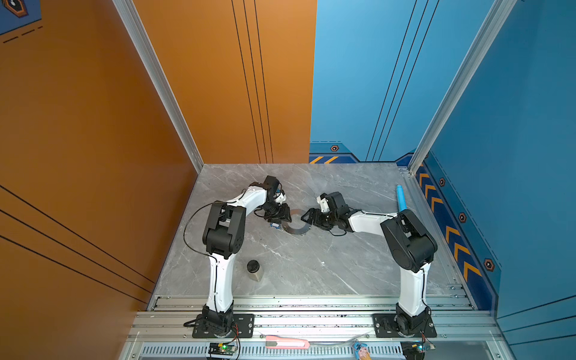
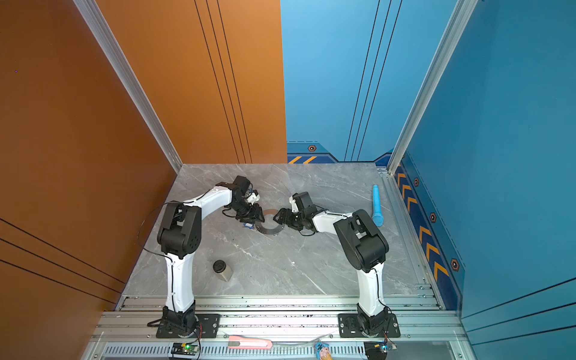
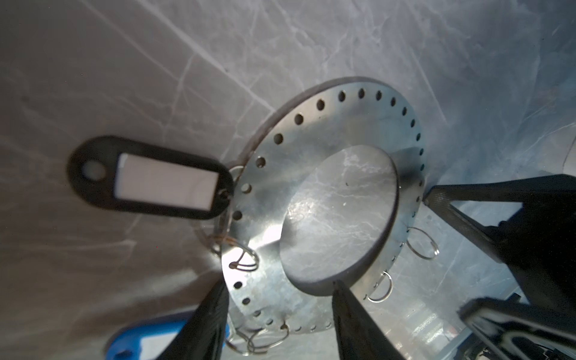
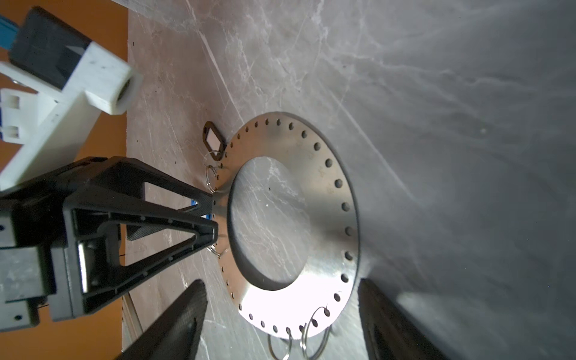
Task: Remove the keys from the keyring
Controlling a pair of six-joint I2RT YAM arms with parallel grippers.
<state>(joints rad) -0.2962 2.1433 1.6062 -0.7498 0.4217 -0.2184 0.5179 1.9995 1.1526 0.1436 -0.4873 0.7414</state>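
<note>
Blue key half behind left hand

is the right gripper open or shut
Open: the right gripper shows its fingers wide apart in the right wrist view, with part of the keyring between them.

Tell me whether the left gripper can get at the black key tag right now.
Probably yes. The black key tag lies uncovered on the table beside the keyring, and the left gripper stands open just along its rim. The right gripper sits across the keyring, out of the way.
</note>
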